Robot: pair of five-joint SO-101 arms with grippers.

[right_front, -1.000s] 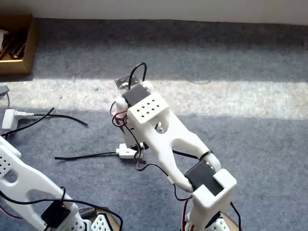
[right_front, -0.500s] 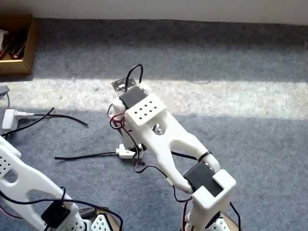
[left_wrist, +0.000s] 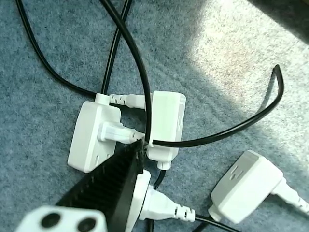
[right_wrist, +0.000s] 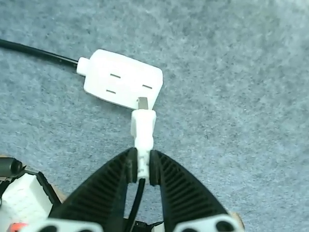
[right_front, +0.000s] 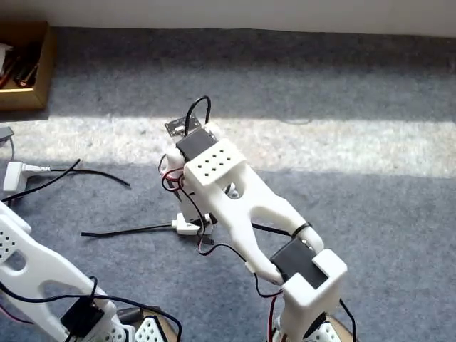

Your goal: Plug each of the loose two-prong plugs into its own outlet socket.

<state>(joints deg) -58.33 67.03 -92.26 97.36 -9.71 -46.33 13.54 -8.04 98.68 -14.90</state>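
Observation:
My right gripper (right_wrist: pixel 141 159) is shut on a white two-prong plug (right_wrist: pixel 144 129). The plug's prongs point at the near edge of a white outlet block (right_wrist: pixel 120 79) lying on the carpet and almost touch it. From above, that outlet block (right_front: pixel 187 227) lies under my right arm (right_front: pixel 235 199). My left gripper (left_wrist: pixel 126 166) hovers over a cluster of white outlet blocks: one (left_wrist: pixel 91 135) with a plug in it, a second (left_wrist: pixel 166 123) beside it, and a third (left_wrist: pixel 246 186) off to the side. Another white plug (left_wrist: pixel 161 208) lies close to the left gripper.
Black cords (left_wrist: pixel 130 53) cross over the outlet cluster. A further white outlet (right_front: pixel 14 175) with a cord lies at the left edge of the grey carpet. A wooden box (right_front: pixel 28 68) sits at the far left corner. My left arm (right_front: pixel 35 271) occupies the near left.
My right arm has shifted slightly to the left with the plug in its grip. The outlet block under it has stayed put.

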